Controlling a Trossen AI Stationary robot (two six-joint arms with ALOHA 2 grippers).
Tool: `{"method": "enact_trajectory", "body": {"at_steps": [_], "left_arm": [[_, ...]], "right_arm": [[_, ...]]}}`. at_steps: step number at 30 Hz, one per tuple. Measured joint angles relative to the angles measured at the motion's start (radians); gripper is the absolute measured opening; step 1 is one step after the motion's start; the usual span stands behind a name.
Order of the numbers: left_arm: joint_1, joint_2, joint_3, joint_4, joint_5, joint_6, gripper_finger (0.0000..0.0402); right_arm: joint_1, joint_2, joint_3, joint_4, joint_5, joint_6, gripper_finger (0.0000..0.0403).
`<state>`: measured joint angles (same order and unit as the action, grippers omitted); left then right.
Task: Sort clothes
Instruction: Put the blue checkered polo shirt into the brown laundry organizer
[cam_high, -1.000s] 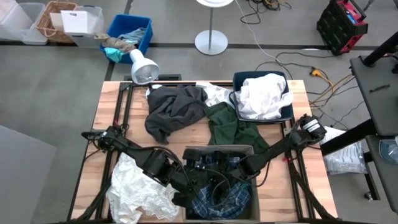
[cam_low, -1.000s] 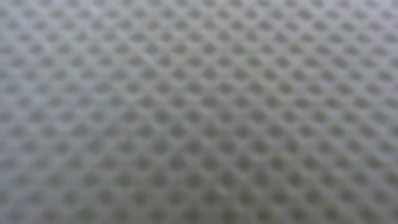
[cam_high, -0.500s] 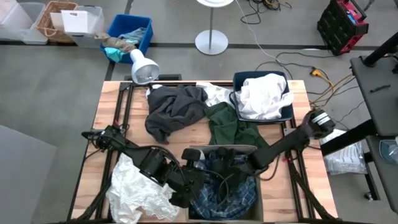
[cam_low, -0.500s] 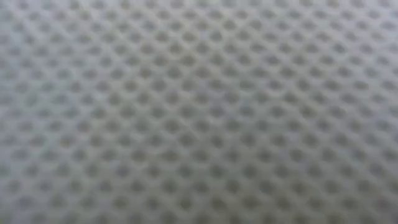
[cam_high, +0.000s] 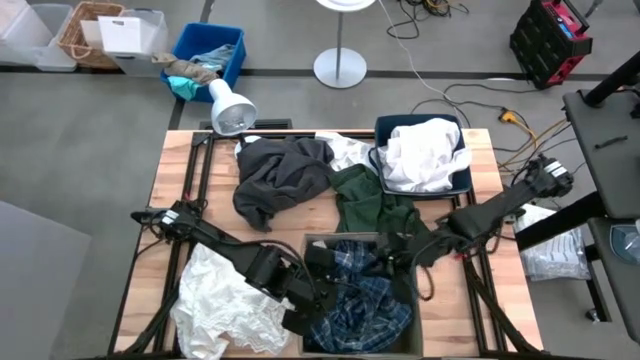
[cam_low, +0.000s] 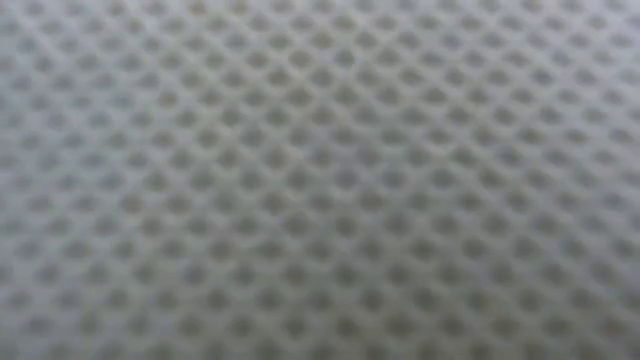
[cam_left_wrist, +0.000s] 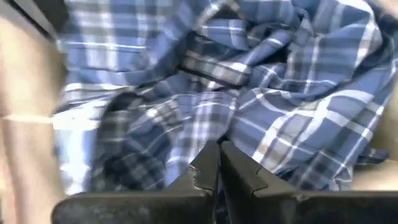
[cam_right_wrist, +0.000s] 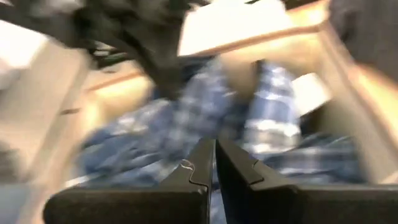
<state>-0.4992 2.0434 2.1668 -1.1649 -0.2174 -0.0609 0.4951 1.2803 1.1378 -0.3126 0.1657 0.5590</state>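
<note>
Your right arm has risen since a second ago, so the right tool (cam_high: 392, 262) now sits high above the tan box (cam_high: 411, 290) instead of down inside it. Your left tool (cam_high: 312, 282) has stayed high above the box's left side, and the blue-and-white plaid shirt (cam_high: 362, 300) now lies spread out in the box where the arms were covering it before.

Look at your left wrist view: the left tool (cam_left_wrist: 218, 163) has its two fingers pressed together with nothing between them, and the plaid shirt (cam_left_wrist: 249, 93) lies just past the tips. In your right wrist view the right tool (cam_right_wrist: 215, 162) is also pressed together and holds nothing, with the plaid shirt (cam_right_wrist: 186, 137) lying beyond it in the box.

Other clothes are around you. A crumpled white cloth (cam_high: 225, 305) lies on the wooden desk (cam_high: 170, 180) just left of your left arm. The dark green garment (cam_high: 368, 205) lies right behind the box, close to your right tool. The charcoal grey garment (cam_high: 280, 175) is farther back on the desk. White clothes (cam_high: 425, 155) fill the dark blue bin (cam_high: 380, 128) at the far right.

Your low view shows only a grey dotted mesh (cam_low: 320, 180) covering everything.
</note>
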Motion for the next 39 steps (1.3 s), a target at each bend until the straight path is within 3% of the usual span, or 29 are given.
{"method": "enact_trajectory", "body": {"at_steps": [6,15,30,39], "left_arm": [[0.042,-0.001,-0.109,0.14,0.095,0.042,0.0],[0.076,-0.006,-0.269,0.279,0.165,0.053,0.0],[0.097,-0.009,-0.353,0.378,0.203,0.038,0.0],[0.101,-0.007,-0.378,0.384,0.228,0.035,0.0]], "right_arm": [[0.051,-0.025,0.001,-0.039,-0.199,0.067,0.0012],[0.116,0.105,0.002,-0.323,-0.142,0.137,0.0012],[0.107,0.346,0.007,-0.349,-0.078,0.112,0.0012],[0.107,0.273,0.014,-0.366,-0.079,0.158,0.0012]]}}
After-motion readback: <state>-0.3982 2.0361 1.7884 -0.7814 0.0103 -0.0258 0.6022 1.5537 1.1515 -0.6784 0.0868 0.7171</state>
